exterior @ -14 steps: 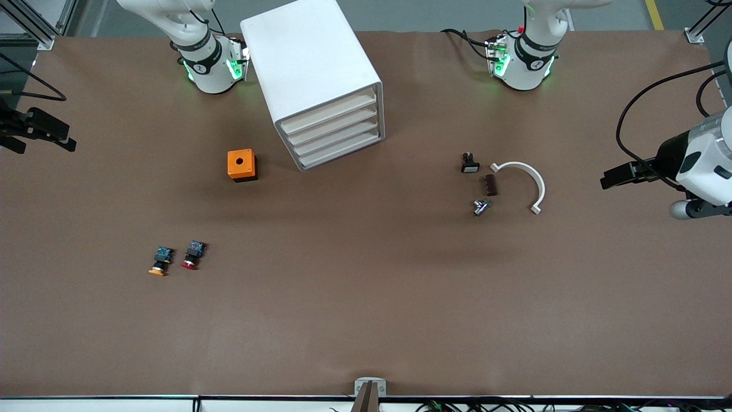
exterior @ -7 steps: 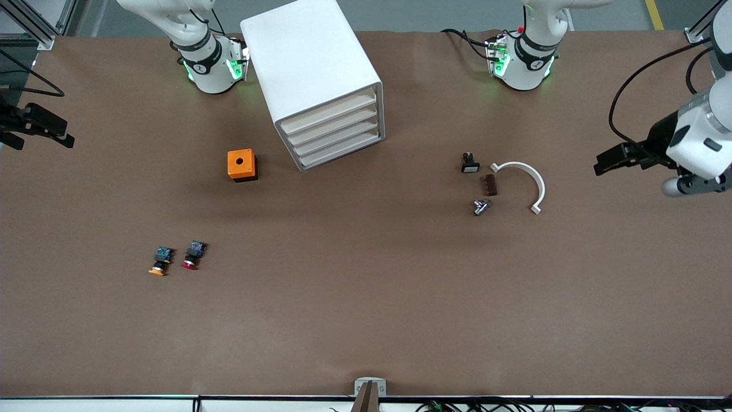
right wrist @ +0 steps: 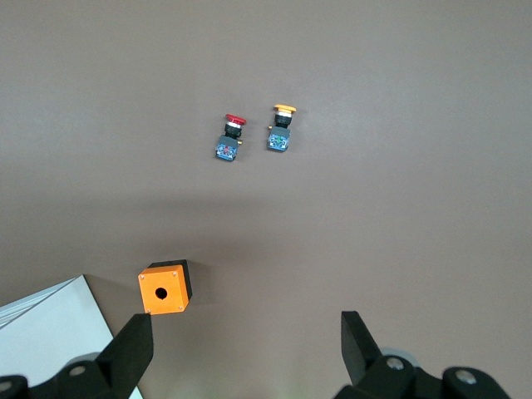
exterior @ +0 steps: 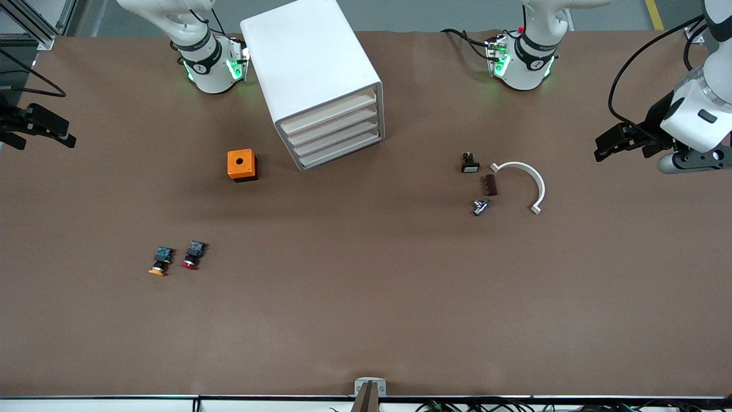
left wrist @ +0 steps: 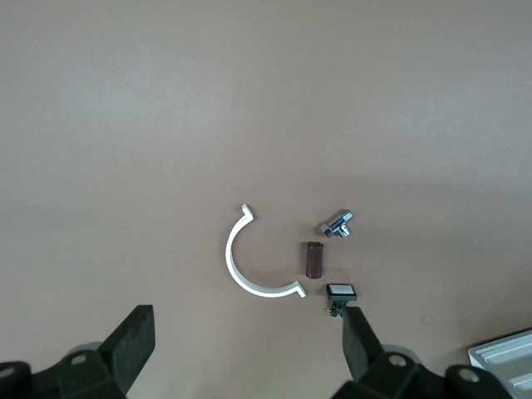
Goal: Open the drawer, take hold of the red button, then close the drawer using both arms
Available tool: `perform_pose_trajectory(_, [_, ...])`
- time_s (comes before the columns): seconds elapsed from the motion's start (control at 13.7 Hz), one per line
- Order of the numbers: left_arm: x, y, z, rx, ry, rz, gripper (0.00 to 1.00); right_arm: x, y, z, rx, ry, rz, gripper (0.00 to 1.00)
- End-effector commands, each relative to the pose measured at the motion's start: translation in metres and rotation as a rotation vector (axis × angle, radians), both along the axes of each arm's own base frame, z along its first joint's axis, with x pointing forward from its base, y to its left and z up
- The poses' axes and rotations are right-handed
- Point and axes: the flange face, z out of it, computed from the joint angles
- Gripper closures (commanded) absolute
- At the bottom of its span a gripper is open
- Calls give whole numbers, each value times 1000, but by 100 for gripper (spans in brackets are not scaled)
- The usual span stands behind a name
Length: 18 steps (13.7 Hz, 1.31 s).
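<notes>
The red-capped button [exterior: 192, 256] lies on the table toward the right arm's end, beside an orange-capped one [exterior: 160, 262]; it also shows in the right wrist view [right wrist: 230, 138]. The white drawer cabinet [exterior: 311, 68] stands near the bases, with all its drawers [exterior: 334, 134] shut. My right gripper [exterior: 44, 142] hangs open and empty over the table's edge at its own end; its wrist view [right wrist: 247, 342] shows the wide gap. My left gripper [exterior: 607, 144] is open and empty over its end of the table, and its wrist view [left wrist: 247, 337] shows the same.
An orange box with a hole [exterior: 242, 165] sits beside the cabinet. Toward the left arm's end lie a white curved piece [exterior: 529, 178], a brown block [exterior: 490, 185], a black switch with a white cap [exterior: 470, 164] and a metal fitting [exterior: 480, 206].
My left arm has risen and swung toward the bases' side of the table. My right gripper has shifted only slightly. Nothing on the table has moved.
</notes>
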Motion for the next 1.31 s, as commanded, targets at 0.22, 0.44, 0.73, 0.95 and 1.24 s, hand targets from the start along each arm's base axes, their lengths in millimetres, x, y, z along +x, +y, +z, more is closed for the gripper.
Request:
perform_pose_trajectory(0.22, [3,-3,13,18,-40,-30,1,-7,-1,3,0,-15,6,0])
perform_pose_trajectory(0.44, [11,-2,29,7,-69,-19,1,-7,1,2,0,-12,11,0])
perform_pose_trajectory(0.73, [12,-2,39,7,-89,-19,1,-7,-1,2,1,-13,8,0])
perform_pose_trajectory(0.95, [12,2,39,4,-84,-11,1,-7,-1,2,0,-13,8,0])
perform_pose_trajectory(1.24, [12,1,38,6,-83,-12,1,-7,-2,2,2,-10,6,0])
